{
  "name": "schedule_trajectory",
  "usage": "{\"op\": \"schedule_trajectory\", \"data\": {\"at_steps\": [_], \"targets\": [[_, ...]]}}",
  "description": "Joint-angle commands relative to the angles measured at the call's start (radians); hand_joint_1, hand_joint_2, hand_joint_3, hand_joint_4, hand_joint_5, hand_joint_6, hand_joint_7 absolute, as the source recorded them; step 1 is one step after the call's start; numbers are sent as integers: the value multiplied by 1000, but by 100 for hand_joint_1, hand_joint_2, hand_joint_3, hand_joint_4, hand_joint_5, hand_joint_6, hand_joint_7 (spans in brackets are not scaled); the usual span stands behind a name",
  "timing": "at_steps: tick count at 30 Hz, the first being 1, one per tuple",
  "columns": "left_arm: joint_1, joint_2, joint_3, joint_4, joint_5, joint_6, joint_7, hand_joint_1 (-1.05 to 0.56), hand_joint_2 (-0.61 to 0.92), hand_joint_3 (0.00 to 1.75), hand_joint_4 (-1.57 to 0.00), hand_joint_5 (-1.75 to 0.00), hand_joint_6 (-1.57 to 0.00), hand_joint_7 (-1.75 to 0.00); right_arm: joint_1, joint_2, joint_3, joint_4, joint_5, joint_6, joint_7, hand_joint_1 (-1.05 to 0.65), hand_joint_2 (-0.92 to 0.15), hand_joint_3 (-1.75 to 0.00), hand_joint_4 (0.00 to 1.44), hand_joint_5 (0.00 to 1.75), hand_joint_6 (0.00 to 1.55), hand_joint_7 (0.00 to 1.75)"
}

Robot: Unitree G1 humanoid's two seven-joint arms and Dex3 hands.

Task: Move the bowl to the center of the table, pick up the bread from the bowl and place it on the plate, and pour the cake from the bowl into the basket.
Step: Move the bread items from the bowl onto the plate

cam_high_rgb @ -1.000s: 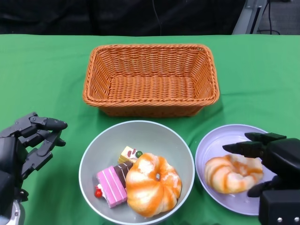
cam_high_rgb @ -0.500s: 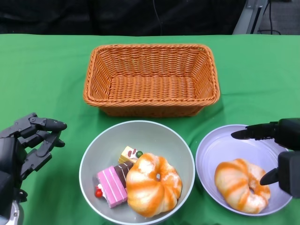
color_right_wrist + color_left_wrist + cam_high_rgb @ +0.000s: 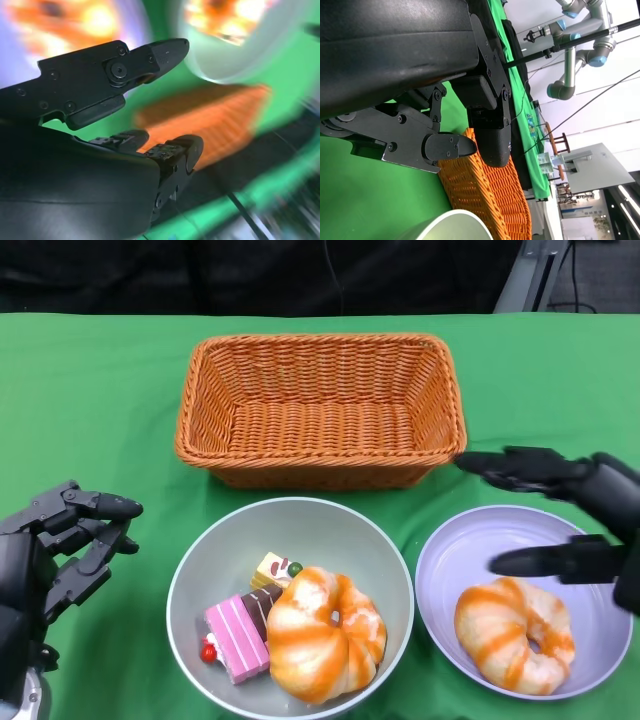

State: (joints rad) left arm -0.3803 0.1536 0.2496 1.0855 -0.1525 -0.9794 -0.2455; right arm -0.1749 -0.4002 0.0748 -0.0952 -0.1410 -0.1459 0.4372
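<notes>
No readable text, labels or numbers — none in any view.

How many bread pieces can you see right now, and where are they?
2. One bread lies on the purple plate, below the open right hand. The other bread sits in the grey bowl beside the cakes. None seems hidden.

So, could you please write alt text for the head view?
A grey bowl holding a bread and cakes sits beside a plate with a second bread, an empty basket behind. The right hand hovers open over the plate.
</notes>
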Motion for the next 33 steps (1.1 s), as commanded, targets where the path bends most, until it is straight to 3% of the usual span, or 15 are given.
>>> {"op": "schedule_trajectory", "data": {"at_steps": [1,14,33], "targets": [[9,14,-1,8,16,-17,10,-9,92,38,-77,-134,-96,-78,-3,24,9,-39,-2,-40,-36,-68,-92,-3,58,14,52,6],[2,4,0,27,38,-7,33,-8,91,37,-75,-138,-94,-83,-95,83,154,-144,-82,-34,-22,-75,-91,-1,67,15,59,4],[-6,-7,2,38,22,15,19,-14,92,33,-76,-145,-94,-83,-234,85,311,-84,-119,41,131,-84,-92,-3,54,1,51,0]]}}
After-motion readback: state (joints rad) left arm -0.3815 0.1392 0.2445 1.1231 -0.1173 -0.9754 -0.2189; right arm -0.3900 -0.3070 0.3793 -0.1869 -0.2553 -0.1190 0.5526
